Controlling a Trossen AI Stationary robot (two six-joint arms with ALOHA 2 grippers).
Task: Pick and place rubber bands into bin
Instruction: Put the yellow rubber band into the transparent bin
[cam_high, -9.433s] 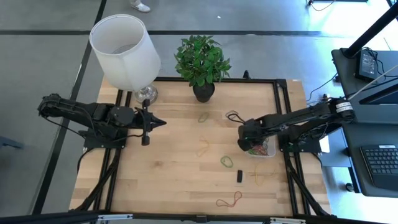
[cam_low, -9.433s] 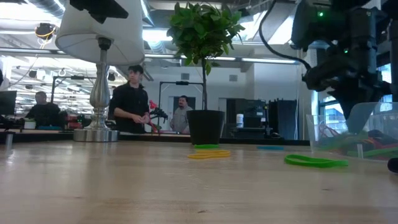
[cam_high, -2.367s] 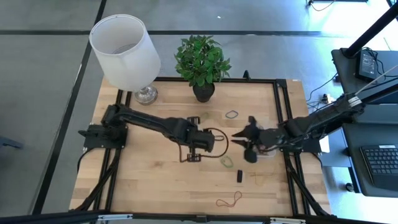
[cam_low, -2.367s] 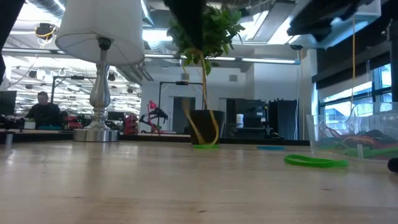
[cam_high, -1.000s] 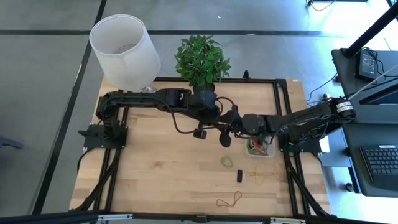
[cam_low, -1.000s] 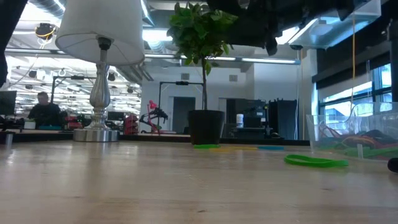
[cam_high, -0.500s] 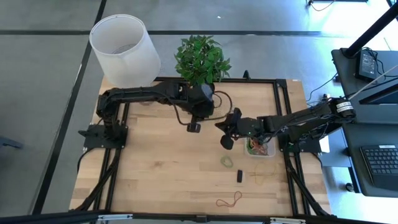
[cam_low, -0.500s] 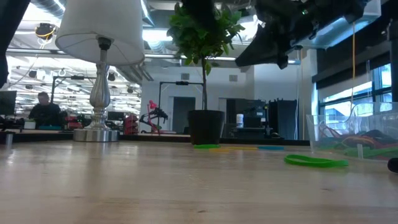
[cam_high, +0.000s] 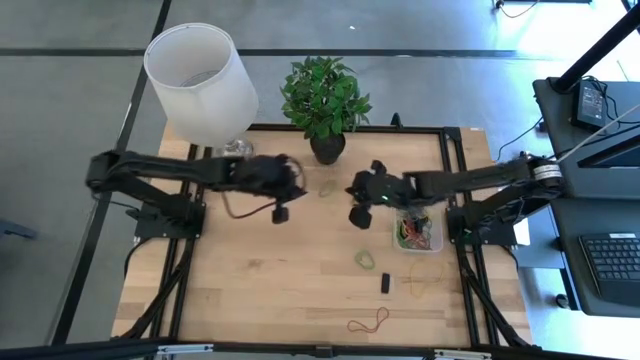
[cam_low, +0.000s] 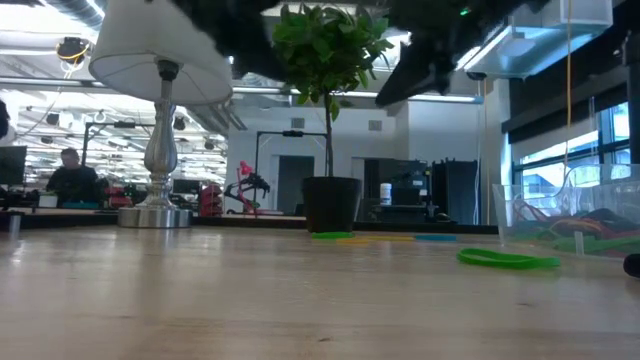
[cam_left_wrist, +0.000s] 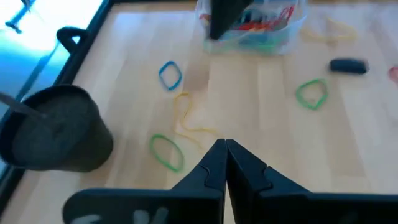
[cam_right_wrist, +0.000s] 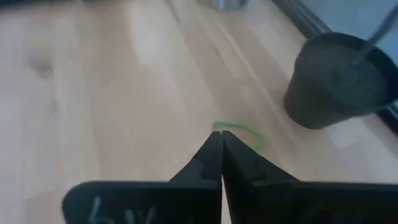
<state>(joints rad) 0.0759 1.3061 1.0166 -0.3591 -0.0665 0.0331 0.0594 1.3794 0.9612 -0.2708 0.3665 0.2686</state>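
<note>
- The bin (cam_high: 418, 237) sits on the worktop (cam_high: 250, 280), in front of and to the right of the black plant pot (cam_high: 327, 148); it already holds a tangle of red, green and orange rubber bands (cam_left_wrist: 264, 25).
- Loose bands lie on the wood: a green one (cam_high: 328, 187) just in front of the pot, another green one (cam_high: 365, 260) and a pale yellow one (cam_high: 424, 282) near the bin's front, a red one (cam_high: 368, 321) farther forward.
- The right claw (cam_high: 359, 216) hangs above the worktop between pot and bin, clenched on nothing visible.
- The left claw (cam_high: 281, 212) hovers left of the pot, fingers pressed together, empty.
</note>
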